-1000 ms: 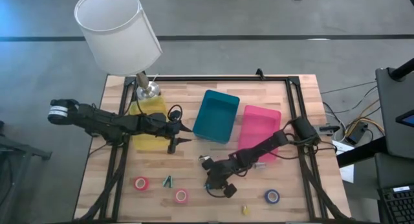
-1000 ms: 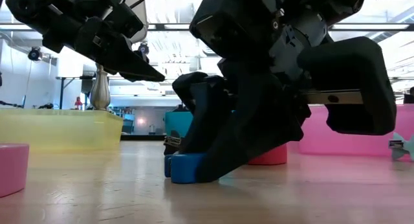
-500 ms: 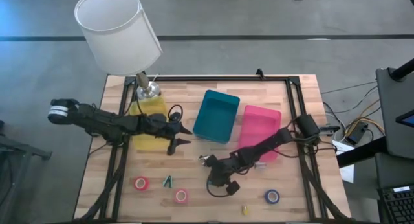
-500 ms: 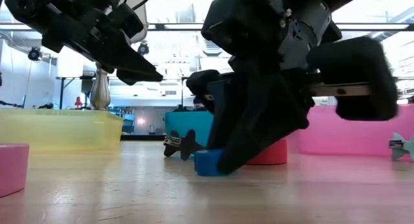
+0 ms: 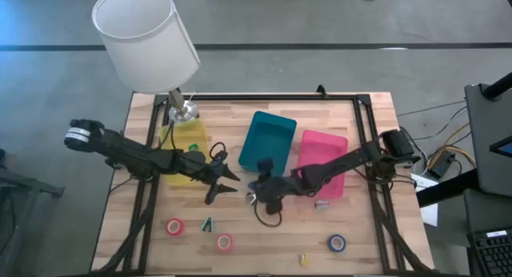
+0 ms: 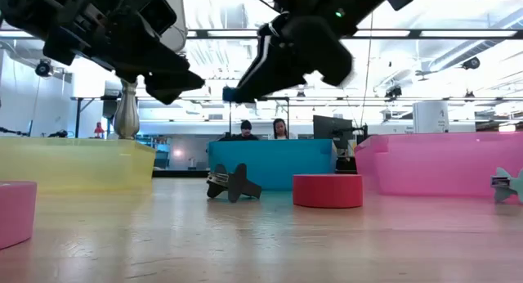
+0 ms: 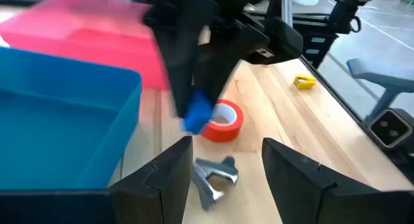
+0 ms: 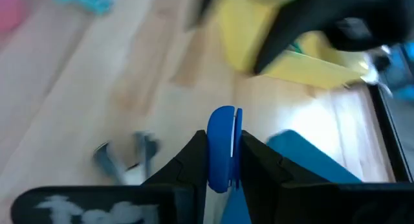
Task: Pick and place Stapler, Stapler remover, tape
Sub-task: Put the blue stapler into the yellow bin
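A small blue stapler (image 5: 266, 166) hangs over the table beside the teal bin's (image 5: 269, 141) near edge, with my right gripper (image 5: 268, 181) shut on it. Below it, a dark stapler remover (image 7: 213, 177) and a red tape roll (image 7: 223, 120) lie on the wood. Two more red tape rolls (image 5: 174, 226) (image 5: 225, 242) and a blue one (image 5: 337, 243) lie flat near the table's front edge. My left gripper (image 5: 222, 186) hovers open just left of the stapler, with nothing between its fingers. My right gripper pinches the stapler's two flat sides (image 8: 222, 167) between its two fingers (image 8: 255, 160). The stapler's rounded end (image 8: 223, 120) sticks out past the fingertips. The fingers come from the table's right, slanting down. The stapler is lifted clear of the table.
A yellow bin (image 5: 182, 153) stands at the left and a pink bin (image 5: 324, 158) right of the teal one. A lamp (image 5: 144, 37) stands at the far left corner. A green clip (image 5: 208, 224) and a small yellow piece (image 5: 304, 259) lie near the front. People show in the room behind (image 6: 261, 129).
My right gripper has risen from the table toward the teal bin and tipped closer to level. It has taken the blue stapler from the wood up clear of it. My left gripper has swung a little toward the table's near edge.
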### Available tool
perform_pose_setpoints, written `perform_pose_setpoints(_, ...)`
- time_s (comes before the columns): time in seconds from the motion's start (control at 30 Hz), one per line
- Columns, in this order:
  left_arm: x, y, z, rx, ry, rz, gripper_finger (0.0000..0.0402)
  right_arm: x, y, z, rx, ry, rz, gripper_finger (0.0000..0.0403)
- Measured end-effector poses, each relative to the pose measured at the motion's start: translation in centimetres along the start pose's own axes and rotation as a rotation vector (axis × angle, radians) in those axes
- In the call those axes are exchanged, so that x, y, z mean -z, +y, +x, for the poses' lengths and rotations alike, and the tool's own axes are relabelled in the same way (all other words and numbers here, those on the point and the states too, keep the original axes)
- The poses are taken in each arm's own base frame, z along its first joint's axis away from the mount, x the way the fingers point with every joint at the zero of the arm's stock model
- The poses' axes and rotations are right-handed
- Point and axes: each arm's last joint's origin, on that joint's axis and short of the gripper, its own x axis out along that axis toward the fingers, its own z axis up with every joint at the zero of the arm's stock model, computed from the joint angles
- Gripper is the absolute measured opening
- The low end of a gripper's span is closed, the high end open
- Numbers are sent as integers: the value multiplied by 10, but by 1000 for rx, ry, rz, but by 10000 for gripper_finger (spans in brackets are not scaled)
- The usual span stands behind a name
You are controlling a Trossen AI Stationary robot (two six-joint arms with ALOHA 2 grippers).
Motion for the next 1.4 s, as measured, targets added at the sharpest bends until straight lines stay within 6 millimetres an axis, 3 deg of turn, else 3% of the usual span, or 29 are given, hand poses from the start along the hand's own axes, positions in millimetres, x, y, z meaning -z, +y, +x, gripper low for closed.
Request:
perform_pose_setpoints(0.13,3,1,11,-70,-48,70,190,0,-16,2,32,-13,131,68)
perform_pose_setpoints(0.33,5,10,23,-318,-72,90,190,4,-22,4,44,5,145,71)
perform_pose_setpoints(0.87,4,9,27,-309,-58,126,188,3,-22,4,43,-2,139,77)
perform_pose_setpoints(1.4,4,9,27,-293,-57,133,69,4,-22,4,46,4,135,79)
